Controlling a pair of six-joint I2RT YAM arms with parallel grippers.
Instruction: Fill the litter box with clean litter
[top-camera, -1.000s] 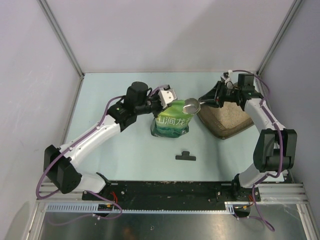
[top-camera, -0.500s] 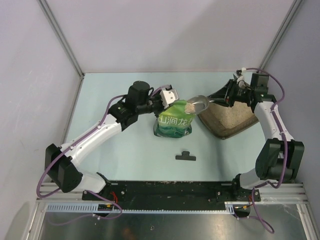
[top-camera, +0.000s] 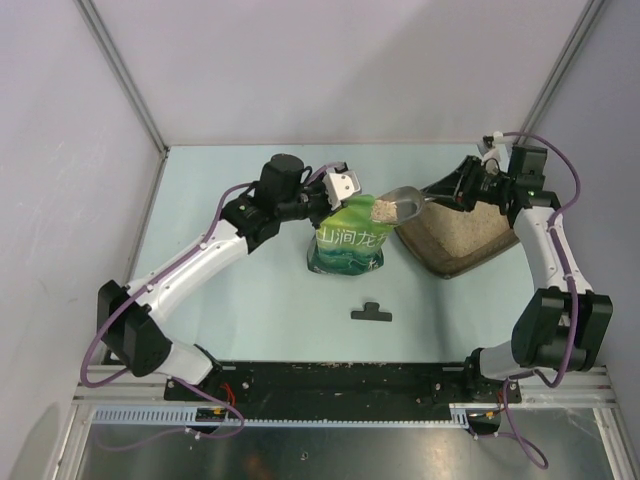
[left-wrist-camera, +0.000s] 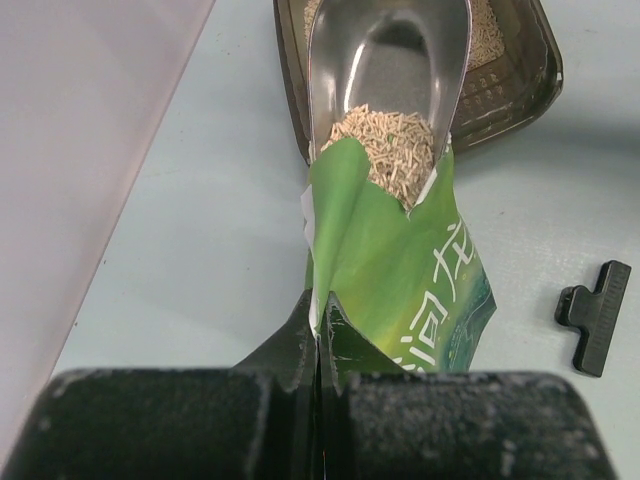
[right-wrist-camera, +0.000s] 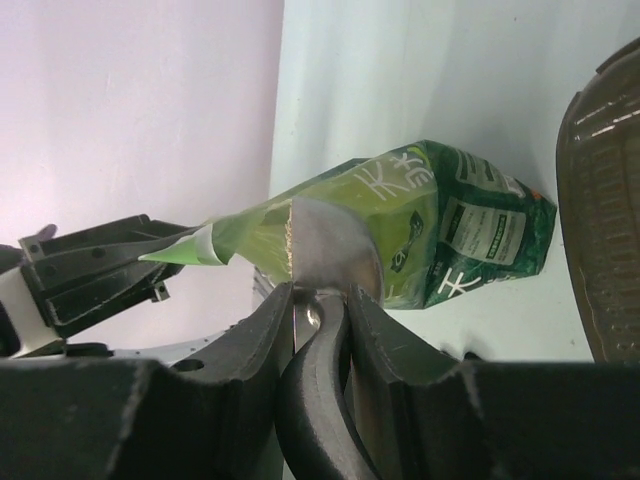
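On table, litter box w/ green bag left of it. Bag lip is pinched tight in left end effector; right end effector clamps scoop handle, clean litter aboard, at box's left rim: carry level, tip over box centre.

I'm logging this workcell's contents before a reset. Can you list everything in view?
litter box: one, brown translucent, far right of the table
clean litter: pale beige, a heap in the scoop, more in the litter box
green bag: one, green printed, mid-table, left of the litter box
scoop: one, silver metal, bowl at the bag's mouth
clip: one, black, on the table nearer the arm bases than the bag
table: one, pale blue-green
left end effector: one, black, shut on the green bag's top edge
right end effector: one, black, shut on the scoop's handle
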